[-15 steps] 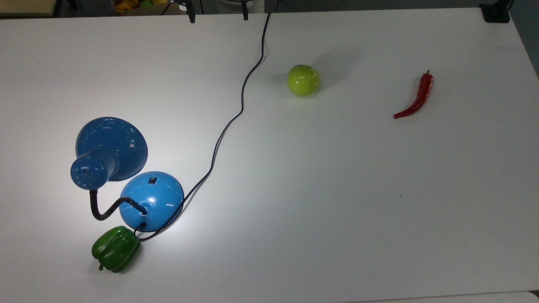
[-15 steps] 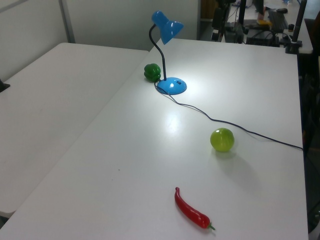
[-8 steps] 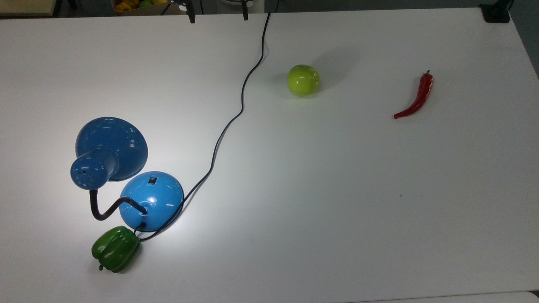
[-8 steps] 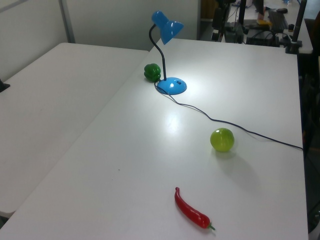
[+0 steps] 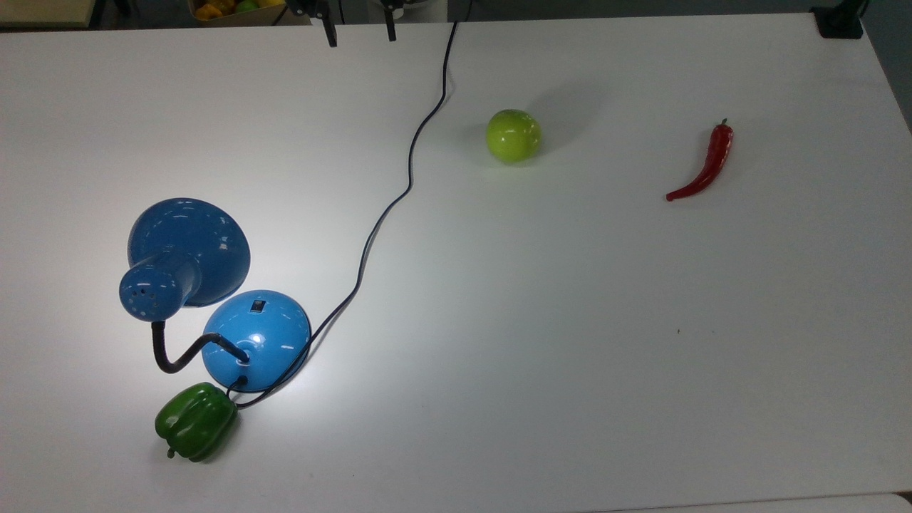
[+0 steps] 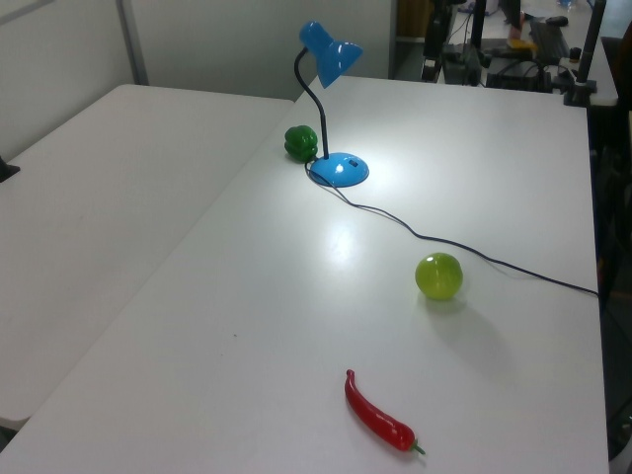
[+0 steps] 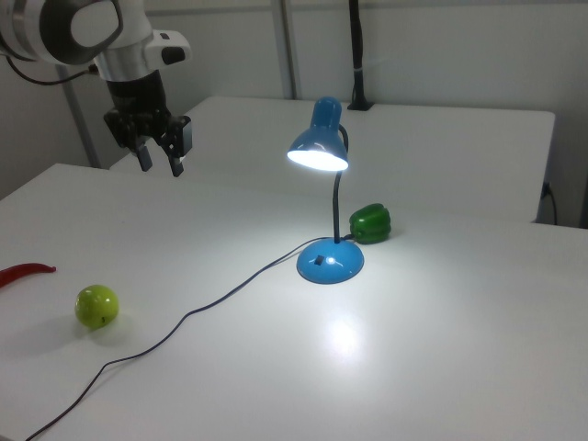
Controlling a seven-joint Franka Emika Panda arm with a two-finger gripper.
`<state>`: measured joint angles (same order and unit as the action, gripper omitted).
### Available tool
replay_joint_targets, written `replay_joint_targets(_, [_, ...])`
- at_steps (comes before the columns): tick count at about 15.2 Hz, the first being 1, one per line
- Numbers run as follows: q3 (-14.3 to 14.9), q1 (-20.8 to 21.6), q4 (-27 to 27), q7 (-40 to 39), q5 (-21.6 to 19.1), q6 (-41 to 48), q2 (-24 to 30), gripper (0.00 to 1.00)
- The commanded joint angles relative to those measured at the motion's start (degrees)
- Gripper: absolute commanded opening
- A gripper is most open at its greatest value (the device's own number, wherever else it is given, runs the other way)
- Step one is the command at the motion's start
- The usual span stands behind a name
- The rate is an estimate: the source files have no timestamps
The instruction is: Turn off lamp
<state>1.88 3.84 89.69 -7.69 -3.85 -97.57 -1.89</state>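
Right view, from its left: chili (image 7: 26, 272), apple (image 7: 96, 306), my gripper (image 7: 159, 166) above the table (image 7: 441, 367), fingers apart, holding nothing. Lamp (image 7: 325, 197) lit, well right; pepper (image 7: 370, 223) beside its base. Switch marking possibly there, unreadable.

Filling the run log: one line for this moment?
lamp: lit | switch: untouched | gripper: open, raised, apart from lamp

A robotics lab or test room is suggested: plain white tables (image 6: 118, 197) are pushed together, a robot arm (image 7: 101, 37) is mounted above one, and black camera stands and cabled equipment (image 6: 494, 49) are seen beyond the far edge (with bare pale partition walls (image 7: 432, 46) behind).
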Motion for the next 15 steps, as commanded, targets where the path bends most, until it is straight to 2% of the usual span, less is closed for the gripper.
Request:
replay_joint_targets(1, [0.94,0.12,0.75,-3.20,-1.17,-0.87,0.57,0.16])
replay_joint_targets(2, [0.94,0.12,0.75,-3.73,-1.16,-0.79,0.57,0.14])
replay_joint_targets(4, [0.94,0.12,0.75,-5.22,-1.25,-0.52,0.57,0.00])
replay_joint_targets(12, [1.20,-0.32,2.68,-4.88,-0.20,-0.87,-0.30,0.00])
replay_joint_targets(15, [4.18,-0.06,3.65,-6.10,0.50,-0.87,-0.92,0.00])
